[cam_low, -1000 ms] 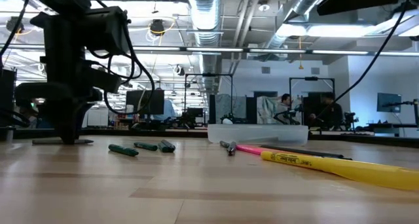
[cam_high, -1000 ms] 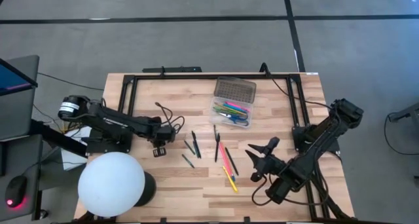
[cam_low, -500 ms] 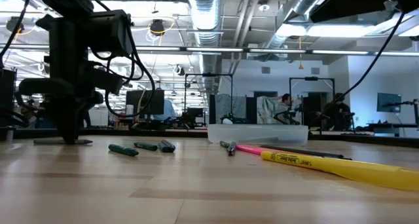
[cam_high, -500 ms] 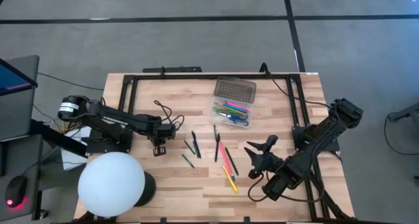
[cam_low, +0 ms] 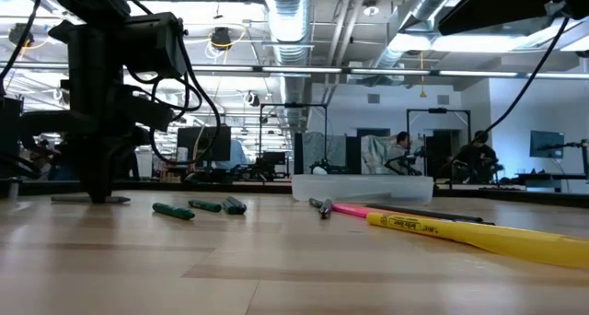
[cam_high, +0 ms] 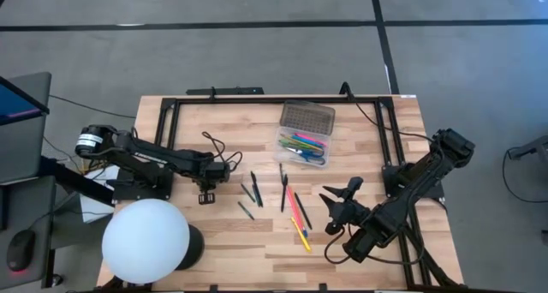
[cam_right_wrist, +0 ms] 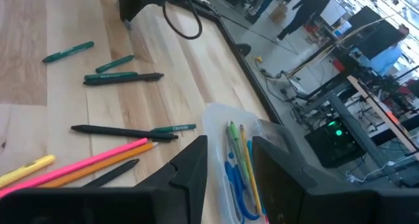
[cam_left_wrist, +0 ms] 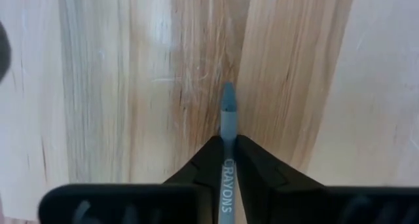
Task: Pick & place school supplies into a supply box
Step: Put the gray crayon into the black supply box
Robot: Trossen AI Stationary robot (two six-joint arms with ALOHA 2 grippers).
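My left gripper (cam_high: pixel 208 194) points straight down at the table's left part, shut on a grey-blue crayon pencil (cam_left_wrist: pixel 226 129). Loose supplies lie flat in the table's middle: green pens (cam_high: pixel 253 189), a black pen (cam_high: pixel 283 193), a pink one (cam_high: pixel 294 206) and a yellow marker (cam_high: pixel 302 236). The supply box (cam_high: pixel 303 146) stands open farther back with coloured pens inside, its dotted lid (cam_high: pixel 307 117) behind it. My right gripper (cam_high: pixel 339 204) hovers open to the right of the pens, above the table. My left gripper pinches the crayon's shaft (cam_left_wrist: pixel 227 160) between its two fingers, which come from above and close on its two sides. The pointed tip (cam_left_wrist: pixel 227 101) sticks out past the fingers. In the low view the crayon (cam_low: pixel 64 199) lies level at the table top.
A black frame (cam_high: pixel 257 99) runs round the table's far part. A white lamp globe (cam_high: pixel 145 241) stands at the near left corner. Bare wood lies between my left gripper and the green pens. Beyond the table are desks, screens and people.
My left gripper has rolled a little about its downward line while staying over the same spot. The crayon is still level at the table top.
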